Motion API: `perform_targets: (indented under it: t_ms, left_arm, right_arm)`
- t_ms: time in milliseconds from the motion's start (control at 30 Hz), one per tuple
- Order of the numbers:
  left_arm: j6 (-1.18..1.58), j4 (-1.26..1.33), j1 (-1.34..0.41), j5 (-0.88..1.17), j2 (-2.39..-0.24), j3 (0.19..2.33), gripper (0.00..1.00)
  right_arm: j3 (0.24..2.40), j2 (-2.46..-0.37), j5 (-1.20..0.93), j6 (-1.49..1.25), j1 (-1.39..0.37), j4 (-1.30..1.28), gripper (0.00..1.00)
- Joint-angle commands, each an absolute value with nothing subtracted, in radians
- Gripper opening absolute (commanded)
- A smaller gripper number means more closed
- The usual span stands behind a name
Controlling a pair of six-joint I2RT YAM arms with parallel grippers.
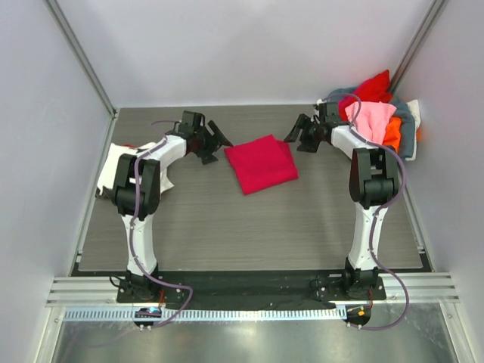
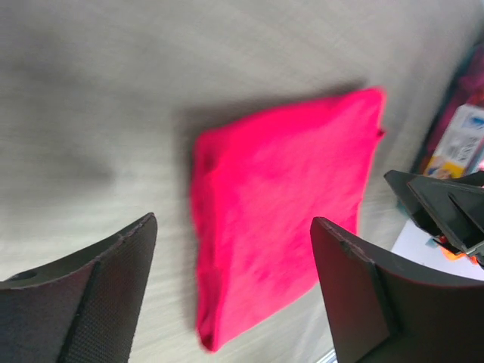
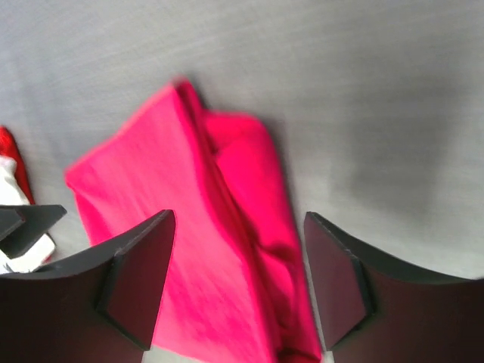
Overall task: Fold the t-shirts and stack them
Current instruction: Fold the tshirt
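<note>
Left gripper (image 1: 217,141) spread wide, empty, just left of folded crimson tee (image 1: 262,163) lying flat at upper centre of frame. Right gripper (image 1: 296,134) also spread, empty, near tee's upper right corner. White tee (image 1: 113,162) far left. Red, pink, orange pile (image 1: 376,113) upper right.

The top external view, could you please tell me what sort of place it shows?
Probably a robotics lab test cell: plain white panel walls with aluminium frame posts, a grey wood-grain tabletop, and a folded crimson t-shirt as practice material.
</note>
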State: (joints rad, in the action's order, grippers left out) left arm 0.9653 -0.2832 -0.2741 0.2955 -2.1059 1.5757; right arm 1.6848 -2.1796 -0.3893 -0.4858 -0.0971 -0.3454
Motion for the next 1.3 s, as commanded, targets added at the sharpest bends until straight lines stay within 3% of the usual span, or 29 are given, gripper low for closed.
perform_targets:
  t_ms: [0, 267, 467, 567, 633, 767, 833, 1200, 1267]
  left_arm:
    - [0.968, -0.226, -0.278, 0.311, -2.014, 1.488, 0.81]
    - [0.954, -0.167, -0.314, 0.33, -1.901, 1.258, 0.77]
    - [0.928, -0.135, -0.347, 0.341, -1.807, 1.12, 0.75]
    - [0.914, -0.1, -0.373, 0.348, -1.767, 1.062, 0.73]
    - [0.911, -0.086, -0.393, 0.356, -1.766, 1.051, 0.72]
    - [0.896, -0.066, -0.414, 0.371, -1.772, 1.055, 0.67]
    - [0.885, -0.064, -0.417, 0.371, -1.775, 1.068, 0.65]
    - [0.867, -0.054, -0.422, 0.405, -1.854, 1.127, 0.55]
    - [0.867, -0.051, -0.429, 0.411, -1.87, 1.14, 0.53]
  right_arm:
    - [1.565, -2.069, -0.462, -0.482, -0.092, -0.216, 0.7]
    - [1.226, -1.936, -0.485, -0.485, -0.112, -0.137, 0.63]
    - [0.992, -1.769, -0.511, -0.486, -0.138, -0.104, 0.39]
    - [0.892, -1.676, -0.488, -0.499, -0.149, -0.095, 0.33]
    - [0.858, -1.642, -0.476, -0.502, -0.149, -0.094, 0.33]
    - [0.805, -1.588, -0.477, -0.508, -0.149, -0.103, 0.49]
    - [0.793, -1.565, -0.477, -0.511, -0.149, -0.104, 0.5]
    - [0.742, -1.548, -0.491, -0.518, -0.149, -0.106, 0.37]
    - [0.744, -1.56, -0.488, -0.518, -0.149, -0.104, 0.31]
